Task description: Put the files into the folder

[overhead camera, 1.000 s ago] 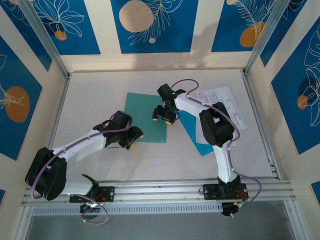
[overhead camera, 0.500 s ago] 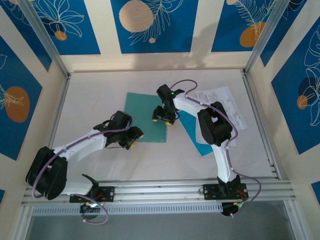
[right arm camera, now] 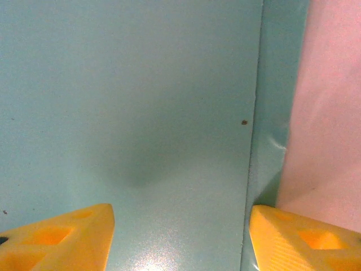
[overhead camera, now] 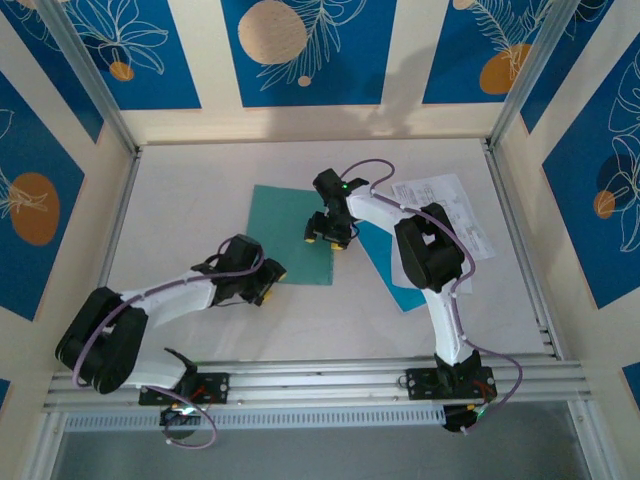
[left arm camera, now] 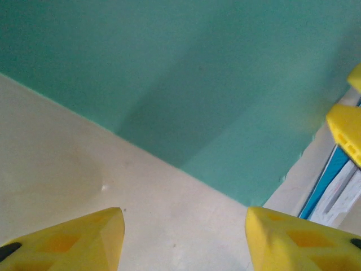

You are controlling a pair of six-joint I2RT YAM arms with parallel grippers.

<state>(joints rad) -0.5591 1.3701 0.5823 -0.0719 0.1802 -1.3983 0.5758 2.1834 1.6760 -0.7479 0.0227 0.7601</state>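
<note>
- Our left gripper [left arm camera: 183,240] gapes empty over the table [left arm camera: 73,169], near the folder [left arm camera: 197,73] corner.
- Our right gripper [right arm camera: 180,240] gapes empty above the folder's edge.

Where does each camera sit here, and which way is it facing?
Top external: above and behind the arms, facing down onto the table; both arms show.
Left wrist: faces the folder's corner; open left gripper at bottom.
Right wrist: faces the folder's cover; open right gripper at bottom.
Shared: all three see the folder.
</note>
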